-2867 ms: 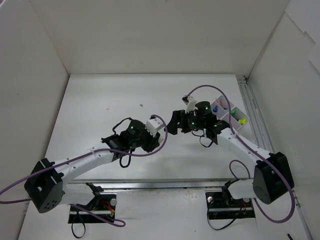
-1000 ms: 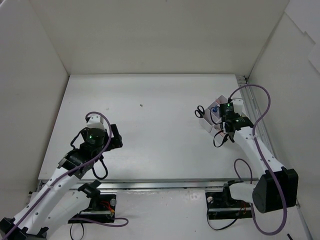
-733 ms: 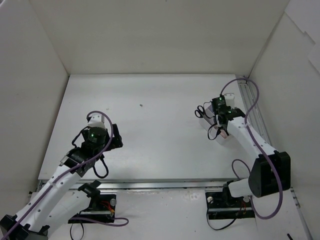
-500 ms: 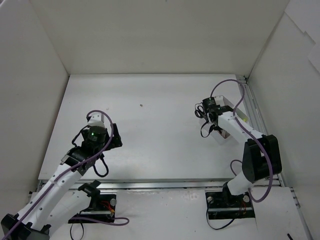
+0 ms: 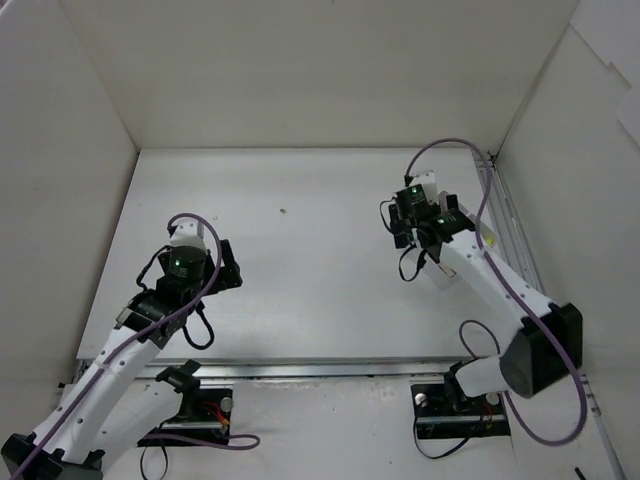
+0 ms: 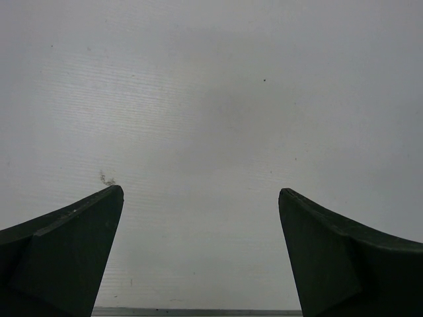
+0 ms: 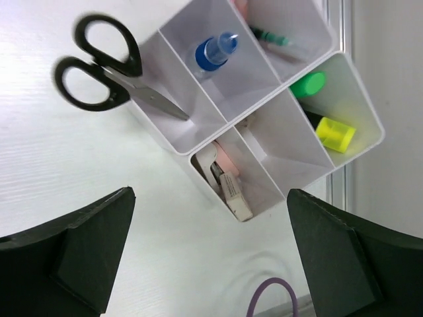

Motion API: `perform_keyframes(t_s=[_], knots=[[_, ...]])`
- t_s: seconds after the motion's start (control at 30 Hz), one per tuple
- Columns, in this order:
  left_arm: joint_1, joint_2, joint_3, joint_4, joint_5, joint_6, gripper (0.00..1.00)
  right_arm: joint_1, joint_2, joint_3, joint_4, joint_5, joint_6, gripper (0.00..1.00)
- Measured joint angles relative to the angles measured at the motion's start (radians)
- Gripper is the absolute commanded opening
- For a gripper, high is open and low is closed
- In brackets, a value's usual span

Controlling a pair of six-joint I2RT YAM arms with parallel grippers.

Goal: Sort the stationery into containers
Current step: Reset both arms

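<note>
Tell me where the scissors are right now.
In the right wrist view, the scissors lie upper left, blades poking into the organizer tray compartment beside the glue bottle's, black handles sticking out over its wall.

One scissors (image 7: 99,66), one glue bottle (image 7: 213,51), two highlighters (image 7: 334,134), one green pen (image 7: 269,35), perhaps two erasers (image 7: 231,191), one tray (image 7: 291,142).

light: bright, even, diffuse | shadows: soft | blur: scissors (image 7: 139,92) handles slightly smeared

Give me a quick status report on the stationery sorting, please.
Left gripper open over the table. Right gripper open above the tray. Scissors blade-first in the compartment beside the glue bottle's, handles out over the rim. Nothing blocking.
</note>
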Motion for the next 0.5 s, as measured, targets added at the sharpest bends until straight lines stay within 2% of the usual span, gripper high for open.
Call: perform_keyframes(t_s=[0.1,0.17,0.33,0.4,0.5], knots=[[0.002,-0.012,0.023,0.006,0.002,0.004,1.0,0.013,-0.136,0.0,0.007,-0.028,0.01,0.98],[0.002,-0.027,0.028,0.006,0.0,0.003,0.99,0.013,-0.286,-0.016,0.033,-0.052,0.019,0.98],[0.002,-0.071,0.03,-0.014,-0.027,-0.007,0.99,0.013,-0.603,-0.158,0.124,-0.153,0.061,0.98],[0.002,-0.092,0.034,-0.025,-0.039,-0.017,0.99,0.013,-0.678,-0.227,0.146,-0.175,0.096,0.98],[0.003,-0.115,0.049,-0.044,-0.06,-0.033,1.0,0.013,-0.7,-0.3,0.15,-0.194,0.146,0.98]])
